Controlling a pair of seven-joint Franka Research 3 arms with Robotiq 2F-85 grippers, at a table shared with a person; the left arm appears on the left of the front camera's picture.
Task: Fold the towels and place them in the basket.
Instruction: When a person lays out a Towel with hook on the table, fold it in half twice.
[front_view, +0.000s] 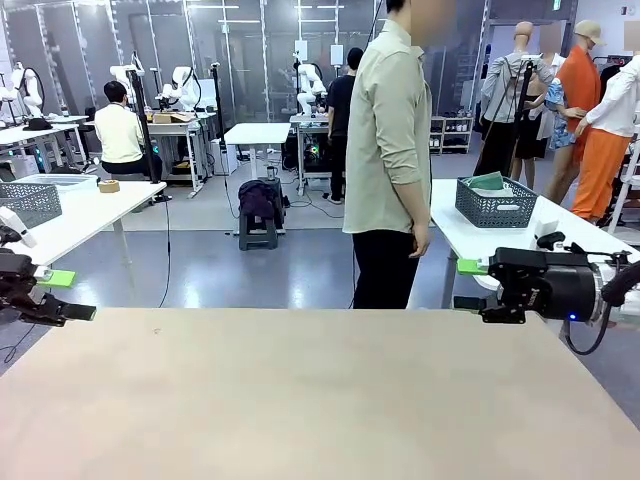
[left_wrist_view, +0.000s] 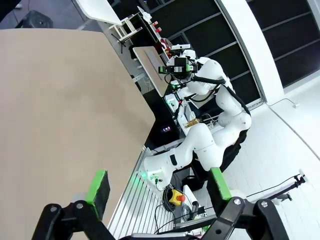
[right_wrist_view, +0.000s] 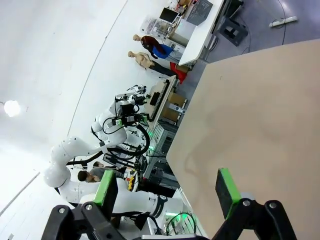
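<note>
My left gripper (front_view: 65, 296) hangs open at the left edge of the tan table (front_view: 320, 390), green pads apart with nothing between them. My right gripper (front_view: 467, 285) is open too, at the table's far right corner and pointing inward. In the left wrist view the left gripper (left_wrist_view: 159, 184) holds nothing, and the same goes for the right gripper (right_wrist_view: 166, 186) in the right wrist view. A dark grey mesh basket (front_view: 497, 205) stands on a white table behind, at the right, with a green towel (front_view: 487, 181) lying in it.
A person (front_view: 390, 150) stands side-on at the table's far edge, hands down. A second grey basket (front_view: 28, 200) sits on a white table at the left. My right arm (left_wrist_view: 200, 85) shows beyond the table edge in the left wrist view.
</note>
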